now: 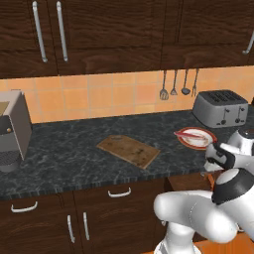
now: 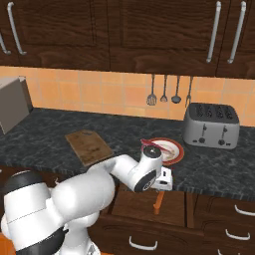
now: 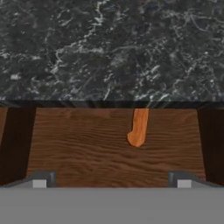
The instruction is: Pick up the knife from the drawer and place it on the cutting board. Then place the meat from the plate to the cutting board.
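Observation:
The drawer (image 3: 87, 144) stands pulled out under the counter edge, also seen as the drawer (image 2: 144, 204) below my hand. In it lies the knife (image 3: 138, 131); its orange-red handle shows and its blade is hidden under the countertop. The knife (image 2: 159, 201) sits near the drawer's middle. My gripper (image 3: 111, 183) hovers above the drawer floor, open, with the fingertips (image 3: 40, 181) wide apart and nothing between them. The cutting board (image 1: 128, 150) (image 2: 89, 146) lies bare on the counter. The meat (image 1: 187, 134) (image 2: 151, 145) rests on the red-rimmed plate (image 1: 201, 144) (image 2: 172, 155).
A silver toaster (image 1: 220, 108) (image 2: 211, 126) stands right of the plate. Several metal utensils (image 2: 169, 92) hang on the tiled wall. A grey appliance (image 1: 12, 129) sits at the counter's left end. The dark counter (image 3: 109, 48) overhangs the drawer's back.

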You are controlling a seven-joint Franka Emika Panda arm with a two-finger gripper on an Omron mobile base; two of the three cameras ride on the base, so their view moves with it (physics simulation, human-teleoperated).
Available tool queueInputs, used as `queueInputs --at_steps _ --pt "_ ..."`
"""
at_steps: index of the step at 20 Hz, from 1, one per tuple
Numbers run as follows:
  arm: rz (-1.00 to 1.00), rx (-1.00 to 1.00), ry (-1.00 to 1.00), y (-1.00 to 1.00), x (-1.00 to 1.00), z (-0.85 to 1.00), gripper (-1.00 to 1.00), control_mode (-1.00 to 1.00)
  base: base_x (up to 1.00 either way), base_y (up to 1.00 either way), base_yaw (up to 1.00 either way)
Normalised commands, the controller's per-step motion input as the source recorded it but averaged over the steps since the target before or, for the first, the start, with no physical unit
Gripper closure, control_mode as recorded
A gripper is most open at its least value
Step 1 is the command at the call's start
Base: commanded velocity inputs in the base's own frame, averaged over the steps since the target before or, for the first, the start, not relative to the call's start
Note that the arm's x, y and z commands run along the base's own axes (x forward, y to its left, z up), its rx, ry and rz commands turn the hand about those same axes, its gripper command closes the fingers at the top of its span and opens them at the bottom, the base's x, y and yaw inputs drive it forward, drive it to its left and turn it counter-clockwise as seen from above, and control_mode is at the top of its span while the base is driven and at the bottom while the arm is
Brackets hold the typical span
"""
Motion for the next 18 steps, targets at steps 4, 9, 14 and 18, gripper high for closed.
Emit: queueInputs --at_steps 4,9,14,18 --pt "0.0 -0.01 -0.09 -0.17 0.0 -0.57 -1.0 -1.0 0.0 0.0 0.0" --pt "-0.01 -0.05 -0.01 -0.32 0.07 -0.26 -1.0 -1.0 0.0 0.0 0.0" --pt "0.0 -0.06 0.0 -0.12 0.14 -0.11 -1.0 -1.0 0.0 0.0 0.0" --pt "-0.01 0.0 0.0 -0.01 0.03 -0.06 -1.0 -1.0 0.0 0.0 0.0"
